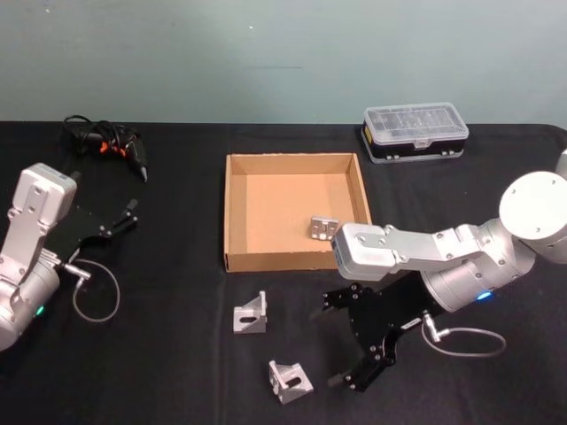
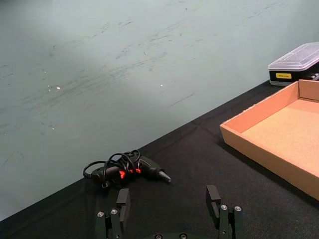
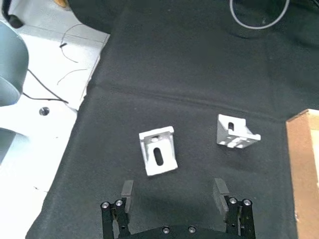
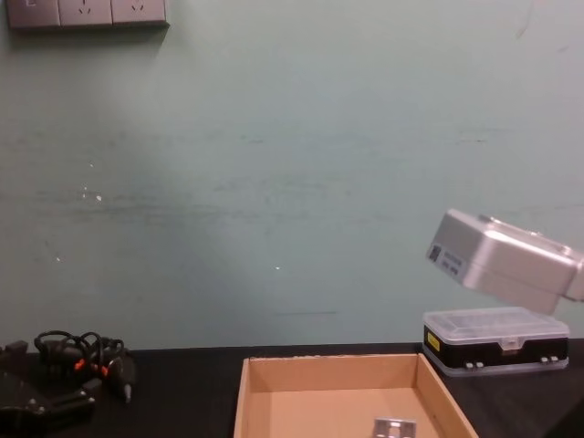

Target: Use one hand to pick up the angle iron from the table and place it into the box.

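Observation:
Two silver angle irons lie on the black table [image 1: 177,372]: one [image 1: 251,313] just in front of the box, the other [image 1: 289,381] near the front edge. A third angle iron [image 1: 321,228] rests inside the tan cardboard box [image 1: 237,212], by its front right corner. My right gripper [image 1: 335,343] hovers open, just right of the two loose pieces. In the right wrist view both pieces [image 3: 158,150] [image 3: 236,133] lie ahead of the open right gripper [image 3: 173,191], with nothing between its fingers. My left gripper [image 1: 124,217] stays parked at the far left, open [image 2: 168,199].
A clear-lidded black plastic case [image 1: 415,132] stands behind the box at the right. A tangle of black cables with red bits [image 1: 104,142] lies at the back left. A grey cable loop [image 1: 93,297] trails by the left arm. The table's front edge [image 3: 89,84] is close to the nearer piece.

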`<act>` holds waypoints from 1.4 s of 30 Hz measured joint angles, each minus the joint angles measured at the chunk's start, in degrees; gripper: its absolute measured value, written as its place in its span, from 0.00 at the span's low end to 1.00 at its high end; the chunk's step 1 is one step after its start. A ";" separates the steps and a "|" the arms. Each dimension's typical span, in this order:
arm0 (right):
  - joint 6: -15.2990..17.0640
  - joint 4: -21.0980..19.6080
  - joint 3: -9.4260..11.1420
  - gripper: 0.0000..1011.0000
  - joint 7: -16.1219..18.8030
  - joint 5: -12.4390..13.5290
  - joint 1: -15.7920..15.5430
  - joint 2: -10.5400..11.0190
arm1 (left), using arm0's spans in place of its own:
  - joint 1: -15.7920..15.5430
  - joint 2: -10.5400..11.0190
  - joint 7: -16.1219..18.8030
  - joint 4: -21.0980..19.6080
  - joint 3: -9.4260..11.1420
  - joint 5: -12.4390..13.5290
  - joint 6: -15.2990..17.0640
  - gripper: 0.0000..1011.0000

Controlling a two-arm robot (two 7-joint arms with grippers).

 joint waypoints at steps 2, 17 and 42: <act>-0.19 0.21 -0.52 0.99 0.16 0.18 0.18 -0.17 | 0.00 0.00 0.00 0.00 0.00 0.00 0.00 0.99; -1.33 1.51 -3.34 0.99 0.58 1.54 1.10 -1.98 | 0.00 0.00 0.00 0.00 0.00 0.00 0.00 0.99; -2.31 5.05 -6.88 0.99 0.32 1.42 1.84 -6.09 | 0.00 0.00 0.00 0.00 0.00 0.00 0.00 0.99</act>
